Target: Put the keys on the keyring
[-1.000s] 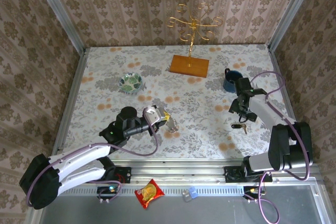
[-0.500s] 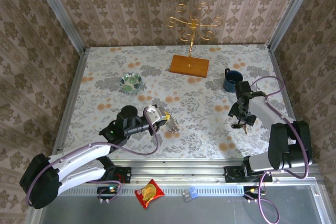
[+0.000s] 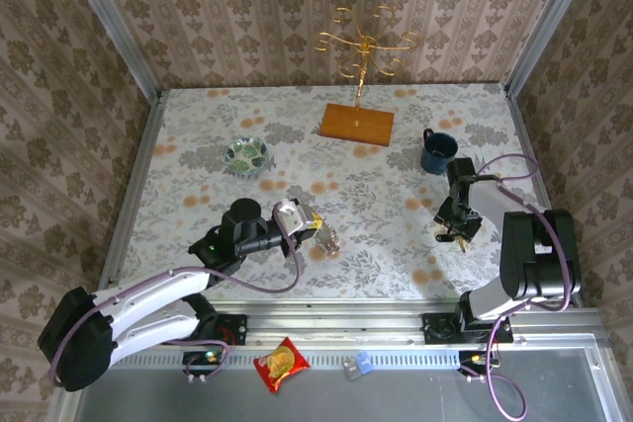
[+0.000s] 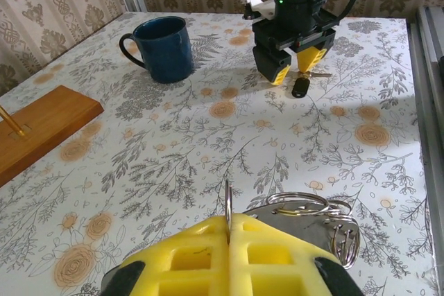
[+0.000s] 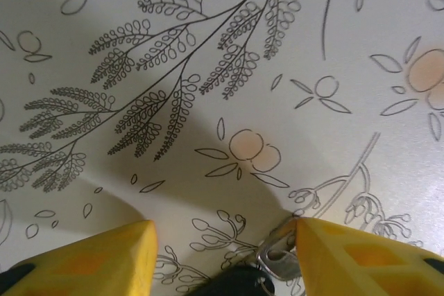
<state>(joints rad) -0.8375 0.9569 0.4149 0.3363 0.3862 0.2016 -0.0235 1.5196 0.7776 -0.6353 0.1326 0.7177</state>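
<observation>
My left gripper (image 3: 309, 224) (image 4: 229, 223) is shut, its yellow fingers pinching a thin metal ring that stands edge-on. This ring belongs to the keyring (image 3: 327, 236) (image 4: 309, 214), a grey flat piece with several metal rings lying just right of the fingers. The keys (image 3: 453, 237) lie on the table at the right: one black-headed (image 5: 236, 283) (image 4: 300, 86), one silvery (image 5: 279, 260). My right gripper (image 3: 458, 222) (image 5: 223, 232) (image 4: 294, 74) is open, low over the keys, with its right finger touching the silvery key.
A blue mug (image 3: 436, 151) (image 4: 163, 50) stands just behind the right gripper. The gold wire stand on its wooden base (image 3: 357, 124) is at the back, a patterned bowl (image 3: 247, 155) at the left. A red snack packet (image 3: 281, 363) lies off the table's near edge.
The right gripper has come nearer and lower, from behind the keys to right over them. The left gripper has stayed in place with the keyring.
</observation>
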